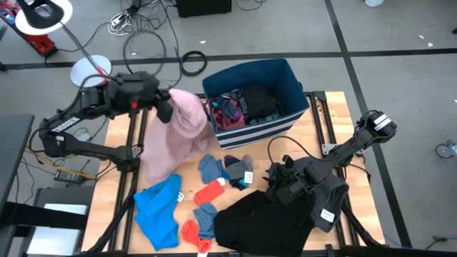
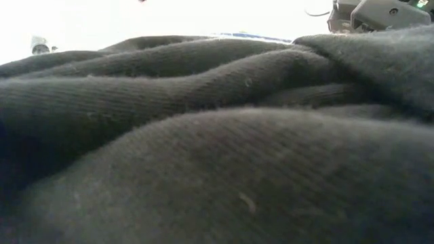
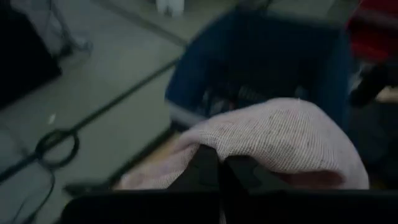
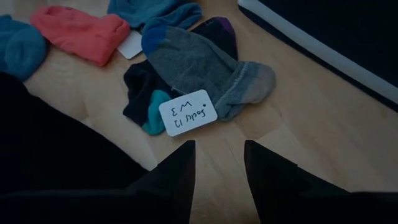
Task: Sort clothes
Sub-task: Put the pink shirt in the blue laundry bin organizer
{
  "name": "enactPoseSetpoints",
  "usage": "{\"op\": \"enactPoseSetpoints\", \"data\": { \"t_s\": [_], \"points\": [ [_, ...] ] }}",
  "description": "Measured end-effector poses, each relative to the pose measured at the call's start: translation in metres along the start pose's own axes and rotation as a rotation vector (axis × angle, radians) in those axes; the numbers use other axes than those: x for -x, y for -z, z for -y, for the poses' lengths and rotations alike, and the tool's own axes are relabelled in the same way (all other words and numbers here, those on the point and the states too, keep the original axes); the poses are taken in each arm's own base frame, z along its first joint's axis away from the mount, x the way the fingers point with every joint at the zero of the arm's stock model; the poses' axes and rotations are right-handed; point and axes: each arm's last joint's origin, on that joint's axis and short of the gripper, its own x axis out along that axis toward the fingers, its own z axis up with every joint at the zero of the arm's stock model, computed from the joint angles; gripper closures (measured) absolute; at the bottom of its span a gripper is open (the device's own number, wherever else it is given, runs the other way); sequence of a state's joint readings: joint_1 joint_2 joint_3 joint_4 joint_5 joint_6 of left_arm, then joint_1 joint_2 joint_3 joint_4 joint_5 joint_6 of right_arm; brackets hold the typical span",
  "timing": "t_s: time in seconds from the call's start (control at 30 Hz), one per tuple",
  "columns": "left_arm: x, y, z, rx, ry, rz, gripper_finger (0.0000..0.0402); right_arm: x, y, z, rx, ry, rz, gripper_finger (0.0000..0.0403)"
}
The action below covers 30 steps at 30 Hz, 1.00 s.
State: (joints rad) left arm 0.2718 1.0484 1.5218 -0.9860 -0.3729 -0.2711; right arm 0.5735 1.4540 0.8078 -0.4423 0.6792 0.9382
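My left gripper [image 1: 166, 108] is raised over the table's far left part, next to the bin, and is shut on a pink garment [image 1: 182, 132]. My right gripper [image 4: 217, 165] stands open low over the bare wood, nothing between its fingers. It points at a grey sock [image 4: 205, 68] with a white tag [image 4: 186, 112]. A black garment [image 1: 260, 221] lies at the near edge. A dark grey garment [image 1: 327, 196] lies under my right arm. Red and blue socks [image 1: 211, 191] lie mid-table. A bright blue garment [image 1: 158, 210] lies near left. My left gripper pinches a bunched fold of the pink garment's upper part [image 3: 208, 144] between its two fingers; how many layers does not show. The fingers come slanting down from the table's left side. The garment hangs slack below them, its lower end [image 1: 158, 170] resting on the table.
The navy bin [image 1: 289, 82] with white stripes stands at the far middle, holding dark and maroon clothes. Dark cloth [image 2: 217, 149] fills the low view. Cables [image 1: 193, 61] lie on the floor beyond the far edge. Bare wood shows between the socks and the bin.
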Motion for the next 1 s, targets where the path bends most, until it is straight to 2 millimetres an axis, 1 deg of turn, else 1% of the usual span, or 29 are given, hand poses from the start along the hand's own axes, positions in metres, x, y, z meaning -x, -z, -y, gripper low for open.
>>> {"op": "enactPoseSetpoints", "data": {
  "t_s": [0.1, 0.17, 0.33, 0.47, 0.6, 0.7, 0.83, 0.9, 1.0],
  "points": [
    [0.006, -0.019, 0.003, -0.002, 0.017, 0.075, 0.0401, 0.0, 0.0, 0.0, 0.001, -0.001, 0.0, 0.0268],
    [0.005, -0.029, 0.006, -0.018, 0.024, 0.097, 0.0401, 0.0, 0.0, 0.0, 0.004, 0.0, 0.001, 0.0268],
    [-0.006, -0.054, 0.018, -0.059, 0.036, 0.126, 0.0401, 0.0, -0.001, 0.0, 0.009, -0.003, 0.009, 0.027],
    [-0.012, -0.078, 0.028, -0.092, 0.094, 0.171, 0.0401, 0.0, -0.002, -0.001, 0.008, -0.011, 0.017, 0.027],
    [-0.004, -0.11, 0.035, -0.097, 0.145, 0.323, 0.0401, 0.0, -0.003, -0.003, 0.016, -0.022, 0.027, 0.0271],
    [-0.001, -0.131, 0.04, -0.094, 0.156, 0.428, 0.0401, -0.001, -0.005, -0.003, 0.021, -0.029, 0.035, 0.027],
    [-0.006, -0.156, 0.049, -0.089, 0.162, 0.574, 0.0401, -0.002, -0.006, -0.003, 0.027, -0.032, 0.042, 0.0272],
    [-0.008, -0.169, 0.053, -0.07, 0.169, 0.675, 0.0401, -0.002, -0.007, -0.003, 0.026, -0.033, 0.042, 0.0272],
    [-0.012, -0.181, 0.058, -0.036, 0.181, 0.845, 0.0401, -0.002, -0.007, -0.004, 0.025, -0.035, 0.044, 0.0272]
  ]
}}
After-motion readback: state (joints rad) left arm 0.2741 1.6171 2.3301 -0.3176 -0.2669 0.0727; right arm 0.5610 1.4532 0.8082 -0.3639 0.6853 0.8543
